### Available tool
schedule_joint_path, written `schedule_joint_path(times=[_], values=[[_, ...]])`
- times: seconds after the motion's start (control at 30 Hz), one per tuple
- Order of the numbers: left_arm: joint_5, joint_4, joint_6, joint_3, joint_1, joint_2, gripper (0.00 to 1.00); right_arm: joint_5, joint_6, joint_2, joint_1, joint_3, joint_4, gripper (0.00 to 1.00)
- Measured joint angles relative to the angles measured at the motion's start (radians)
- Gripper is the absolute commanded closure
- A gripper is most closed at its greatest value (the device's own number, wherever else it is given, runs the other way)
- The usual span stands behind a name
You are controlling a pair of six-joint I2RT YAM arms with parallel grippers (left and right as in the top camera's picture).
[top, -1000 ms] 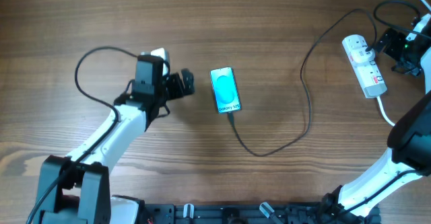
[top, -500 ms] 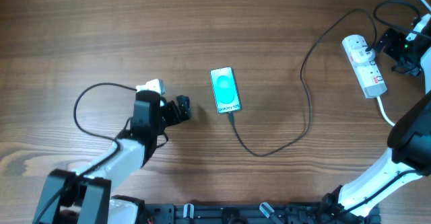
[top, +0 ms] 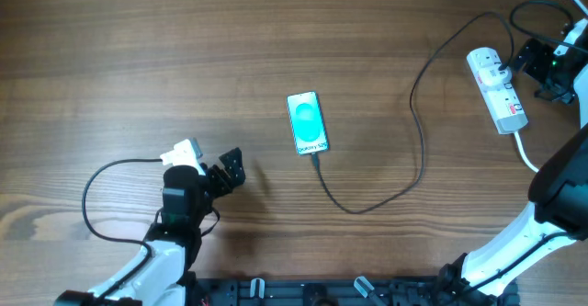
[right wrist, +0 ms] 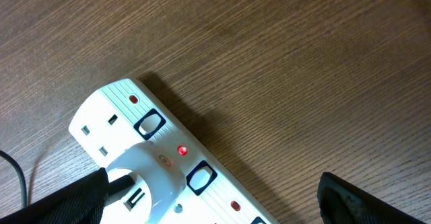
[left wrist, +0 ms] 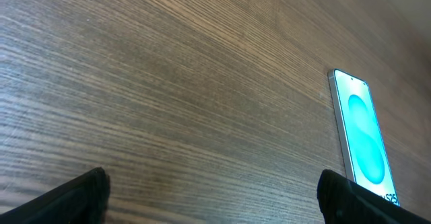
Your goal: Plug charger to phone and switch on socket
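Wood-grain table [top: 138, 30]. Left gripper [top: 230, 166] sits nearer the robot base than the phone [top: 307, 122], off to its left and well apart, jaws spread wide, holding nothing. Phone lies flat, teal screen up. Black charger [top: 418, 131] meets the phone's near end, connector looks seated; cable loops right of the phone and runs on to the socket [top: 497, 90]. Socket is far right of the phone, white adapter [right wrist: 145, 173] plugged in, red lamp [right wrist: 182, 150] lit. Right gripper [top: 527, 60] is just beside the socket, on the side away from the phone, jaws apart, empty.
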Motion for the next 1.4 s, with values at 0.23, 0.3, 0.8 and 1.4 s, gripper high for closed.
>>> schedule_joint_path(times=[0.23,0.3,0.8,1.4], values=[[-0.006,-0.112,-0.003,-0.019,0.000,-0.102,0.00,0.000,0.000,0.000,0.000,0.000,0.000,0.00],[-0.006,-0.151,-0.003,-0.019,0.000,-0.133,0.00,0.000,0.000,0.000,0.000,0.000,0.000,0.00],[-0.059,-0.578,-0.010,-0.049,-0.011,-0.603,0.00,0.000,0.000,0.000,0.000,0.000,0.000,0.00],[-0.073,-0.580,0.223,-0.050,0.040,-1.079,0.00,0.000,0.000,0.000,0.000,0.000,0.000,0.01]])
